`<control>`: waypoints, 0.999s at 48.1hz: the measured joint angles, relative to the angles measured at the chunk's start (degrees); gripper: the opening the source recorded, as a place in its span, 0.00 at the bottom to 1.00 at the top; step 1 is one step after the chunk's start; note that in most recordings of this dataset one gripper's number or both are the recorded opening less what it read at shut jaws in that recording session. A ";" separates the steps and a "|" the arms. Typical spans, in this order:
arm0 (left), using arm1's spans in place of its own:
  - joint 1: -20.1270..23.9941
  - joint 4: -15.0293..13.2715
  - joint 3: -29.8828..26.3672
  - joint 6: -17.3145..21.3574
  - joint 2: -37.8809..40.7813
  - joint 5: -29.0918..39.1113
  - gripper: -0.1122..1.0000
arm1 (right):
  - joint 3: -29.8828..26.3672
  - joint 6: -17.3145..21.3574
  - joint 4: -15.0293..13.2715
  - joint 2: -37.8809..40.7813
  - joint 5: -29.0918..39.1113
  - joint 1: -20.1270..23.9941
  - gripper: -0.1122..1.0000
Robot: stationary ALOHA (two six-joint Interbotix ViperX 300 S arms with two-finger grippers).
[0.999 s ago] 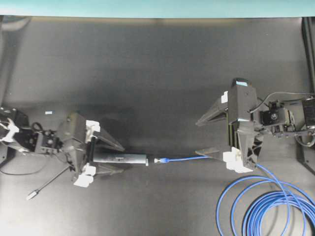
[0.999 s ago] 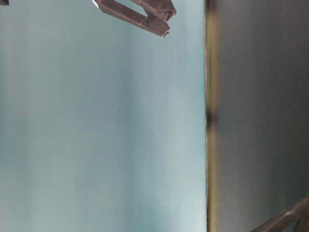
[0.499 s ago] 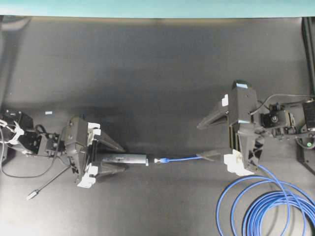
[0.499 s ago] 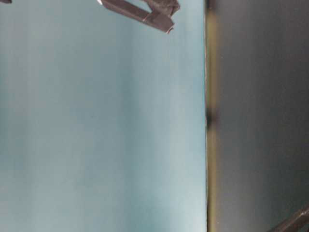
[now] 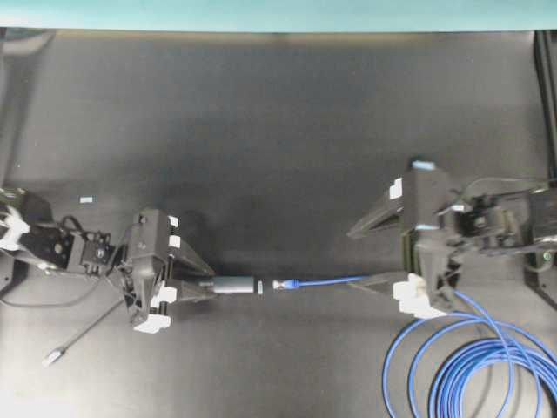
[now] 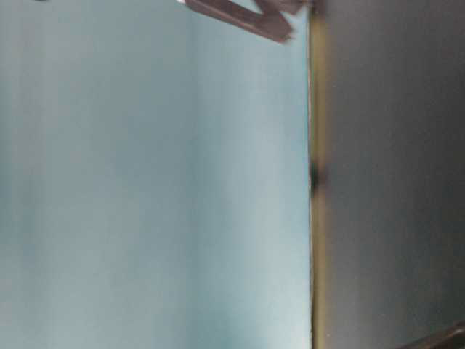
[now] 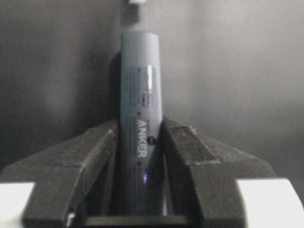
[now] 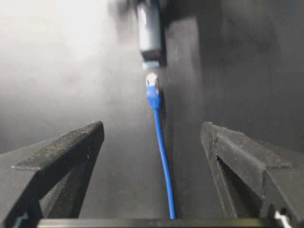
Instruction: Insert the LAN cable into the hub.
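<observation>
The grey hub [image 5: 237,285] lies on the black table, and in the left wrist view [image 7: 141,109] it stands between my fingers. My left gripper [image 5: 207,283] is shut on the hub's rear half. The blue LAN cable's plug [image 5: 280,284] lies just off the hub's free end, with a small gap between them. The cable [image 5: 326,280] runs right to its coils [image 5: 470,370]. My right gripper [image 5: 359,259] is open and straddles the cable, which lies untouched between the fingers [image 8: 161,152]. The plug [image 8: 152,85] and the hub end [image 8: 149,38] show ahead.
The hub's thin grey tail cable [image 5: 91,324] ends in a small plug [image 5: 54,355] at the front left. A small white tag [image 5: 85,199] lies at the left. The table-level view shows only blurred dark gripper parts at its top and bottom right corner.
My left gripper has slid forward along the hub and closed on it. My right gripper has shifted slightly and stays open around the cable. The plug has not moved.
</observation>
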 measured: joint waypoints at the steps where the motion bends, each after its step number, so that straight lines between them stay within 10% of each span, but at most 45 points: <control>1: 0.09 0.00 -0.26 0.00 -0.97 1.67 0.36 | 0.09 0.00 -0.09 0.62 -0.44 0.00 0.82; 24: 0.79 0.00 -6.33 2.90 -19.95 37.71 0.36 | -3.16 -0.09 -0.18 17.93 -10.46 0.09 0.82; 48: -0.44 0.00 -7.12 2.81 -20.92 39.99 0.36 | -7.47 -0.09 -0.26 28.65 -13.54 0.26 0.74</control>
